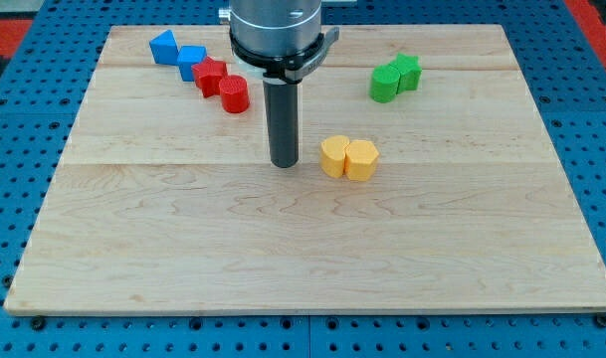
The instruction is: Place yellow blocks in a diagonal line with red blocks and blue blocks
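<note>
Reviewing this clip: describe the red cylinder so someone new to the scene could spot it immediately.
Start at the wooden board and go to its upper left, where four blocks run diagonally. The red cylinder is the lowest, rightmost one, touching the red star-like block. It alone has a round top, and it lies nearest my tip.

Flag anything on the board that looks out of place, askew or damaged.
Nothing looks damaged or spilled. The blue blocks and red blocks form a diagonal line at the view's upper left; the yellow blocks sit apart near the centre, not yet in it. The green blocks sit at upper right. My tip is just left of the yellow pair.
</note>
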You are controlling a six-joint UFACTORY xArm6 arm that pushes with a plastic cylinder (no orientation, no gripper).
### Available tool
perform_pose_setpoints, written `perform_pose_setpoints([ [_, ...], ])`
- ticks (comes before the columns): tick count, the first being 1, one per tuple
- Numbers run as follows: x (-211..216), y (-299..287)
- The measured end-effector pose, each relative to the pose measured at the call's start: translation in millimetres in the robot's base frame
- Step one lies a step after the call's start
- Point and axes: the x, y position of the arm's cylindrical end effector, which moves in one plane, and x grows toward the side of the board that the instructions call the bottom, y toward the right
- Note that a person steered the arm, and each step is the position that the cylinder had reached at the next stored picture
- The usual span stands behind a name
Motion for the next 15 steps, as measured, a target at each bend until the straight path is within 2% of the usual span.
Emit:
perform_pose_setpoints([
  [1, 41, -4],
  [2, 56, 15],
  [4, 56, 117],
  [6, 56, 87],
  [8, 35, 94],
  [10, 33, 70],
  [12, 3, 90],
  [15, -6, 36],
])
